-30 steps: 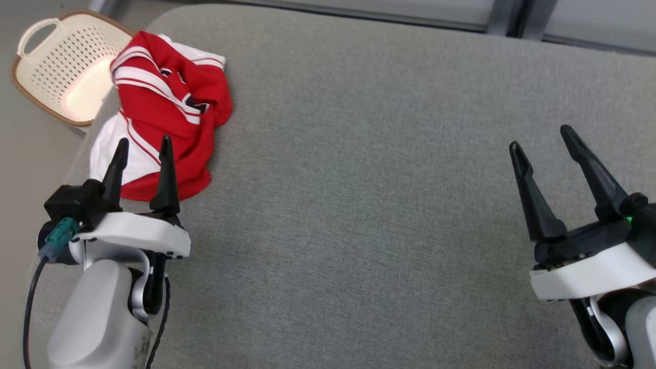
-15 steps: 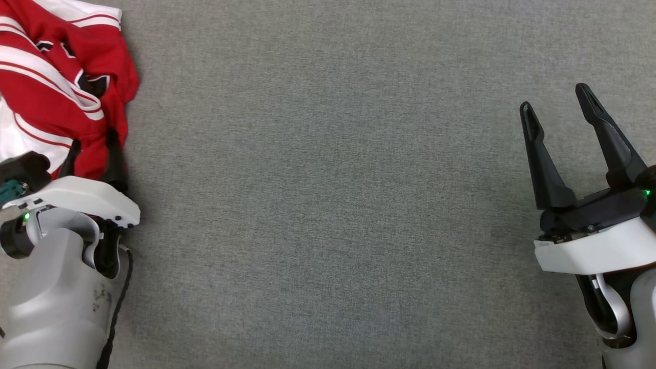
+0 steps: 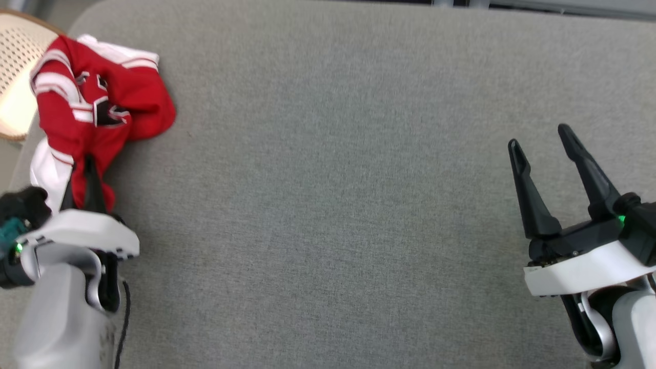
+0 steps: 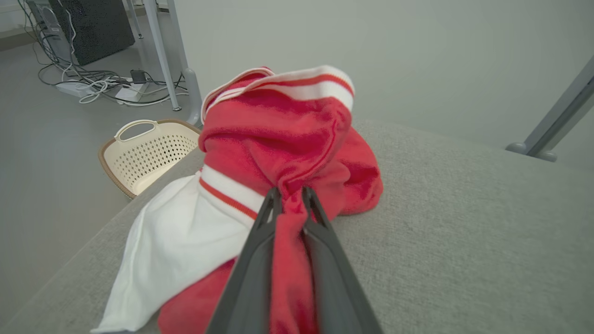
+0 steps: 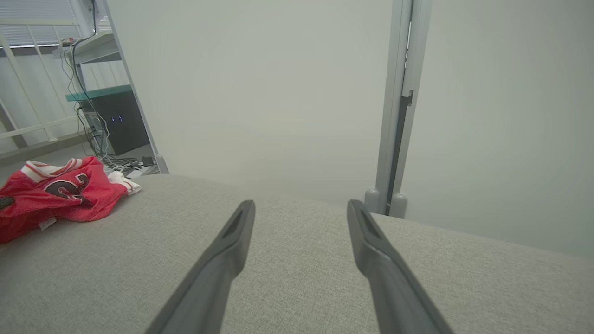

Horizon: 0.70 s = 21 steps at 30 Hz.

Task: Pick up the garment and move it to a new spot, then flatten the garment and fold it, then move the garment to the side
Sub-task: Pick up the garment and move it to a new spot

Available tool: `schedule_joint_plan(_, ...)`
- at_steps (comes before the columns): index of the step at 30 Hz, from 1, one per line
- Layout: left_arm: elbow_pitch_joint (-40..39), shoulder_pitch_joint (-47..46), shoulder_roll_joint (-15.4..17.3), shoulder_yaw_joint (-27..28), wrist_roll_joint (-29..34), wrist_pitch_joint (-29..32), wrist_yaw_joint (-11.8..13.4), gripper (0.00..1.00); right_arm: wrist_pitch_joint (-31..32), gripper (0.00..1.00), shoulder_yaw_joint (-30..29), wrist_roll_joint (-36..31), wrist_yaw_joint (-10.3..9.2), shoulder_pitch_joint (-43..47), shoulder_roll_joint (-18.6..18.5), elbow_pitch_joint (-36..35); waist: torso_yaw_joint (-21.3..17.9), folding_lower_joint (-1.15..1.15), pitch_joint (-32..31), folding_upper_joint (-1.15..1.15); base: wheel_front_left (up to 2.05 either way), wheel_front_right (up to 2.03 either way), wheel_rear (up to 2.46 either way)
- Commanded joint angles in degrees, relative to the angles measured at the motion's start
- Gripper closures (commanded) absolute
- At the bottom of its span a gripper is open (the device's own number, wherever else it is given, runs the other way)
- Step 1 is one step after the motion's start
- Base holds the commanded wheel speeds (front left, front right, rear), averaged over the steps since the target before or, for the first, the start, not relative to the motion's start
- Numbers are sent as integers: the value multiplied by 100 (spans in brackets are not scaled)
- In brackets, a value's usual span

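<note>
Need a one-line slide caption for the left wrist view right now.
Left claw pinches a fold of the crumpled red-and-white jersey on the grey padded table, cream basket beyond.

Looks like a lab: computer tower (image 5: pixel 121 129), tangled floor cables (image 4: pixel 95 86), bare metal table legs (image 4: pixel 161 51).

- Basket (image 3: pixel 15 56): cut off by the left edge of the head view. In the left wrist view its near side is masked by the edge of the padded table (image 4: pixel 464 232).
- Jersey (image 3: pixel 102 97): the black chest print is crumpled into folds and cannot be read. The lower part is covered by the left gripper (image 3: pixel 81 169), whose fingertips are buried in red cloth. The left part is cropped in the right wrist view, where a small pale label is illegible.
- Left forearm (image 3: pixel 56 318): cropped at the bottom edge.
- Right gripper (image 3: pixel 539 136): the wrist is cropped at the lower right corner.
- Floor cables (image 4: pixel 102 83): too small to be identified.
</note>
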Motion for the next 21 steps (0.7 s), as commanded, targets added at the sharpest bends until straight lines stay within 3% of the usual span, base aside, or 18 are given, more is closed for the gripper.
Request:
schedule_joint_plan(1, -260, 345, -57, 101, 128, -7, 51, 100, -38, 0, 14, 73, -2, 140, 6, 68, 6, 0, -529, 0, 0, 0, 0)
schedule_joint_plan(12, -2084, 2390, -500, -19, 692, 1, 260, 100, -8, 0, 68, 295, -1, 833, 150, 287, -217, 0, -1680, 0, 0, 0, 0)
schedule_joint_plan(21, -3395, 3212, -617, -317, 701, 491, 398, 100, 88, 0, -46, 280, -2, 1142, 216, 142, -453, 0, -1917, 0, 0, 0, 0)
